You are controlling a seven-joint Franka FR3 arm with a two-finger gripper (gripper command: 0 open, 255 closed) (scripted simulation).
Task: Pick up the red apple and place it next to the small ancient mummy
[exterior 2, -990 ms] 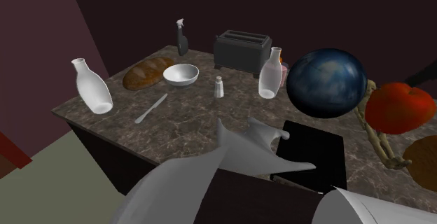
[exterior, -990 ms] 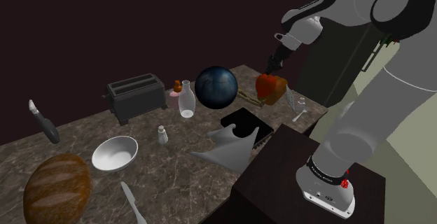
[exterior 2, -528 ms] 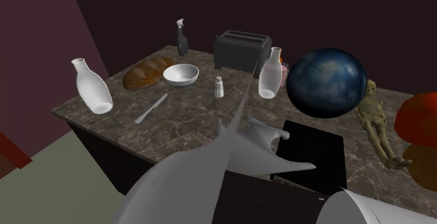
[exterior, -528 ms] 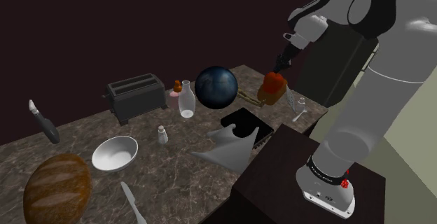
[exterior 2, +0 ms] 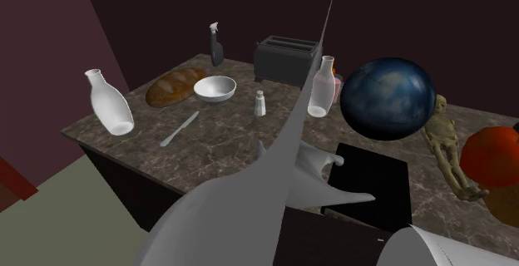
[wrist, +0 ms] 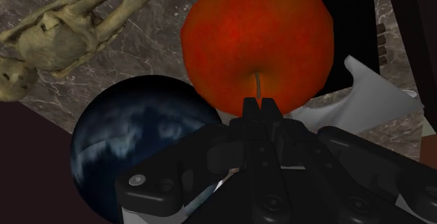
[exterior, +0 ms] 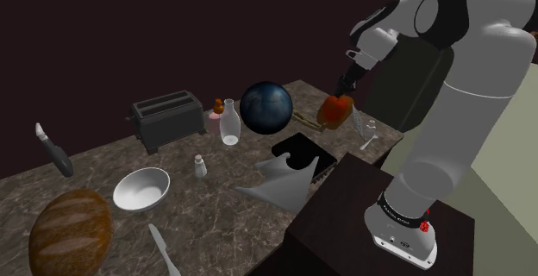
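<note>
Shoulder view: dark marbled tabletop, arm reaching to its far end. A dark blue ball stands there, and a tan mummy lies flat just beside it. The apple hangs under the gripper, apparently clear of the tabletop, near the mummy on the side away from the ball.

Wrist view: fingers are drawn close together at the apple's top and pinch it at the stem hollow.

Handling (judgement): firm, fairly light, with a smooth rounded skin that is likely slippery. A pinch this narrow at the top could let it swing or slide out. A hold across the widest part would be surer. Set it down gently, since it can roll.

Look: round, red mottled with orange, darker in the hollow, with a thin brown stem.
</note>
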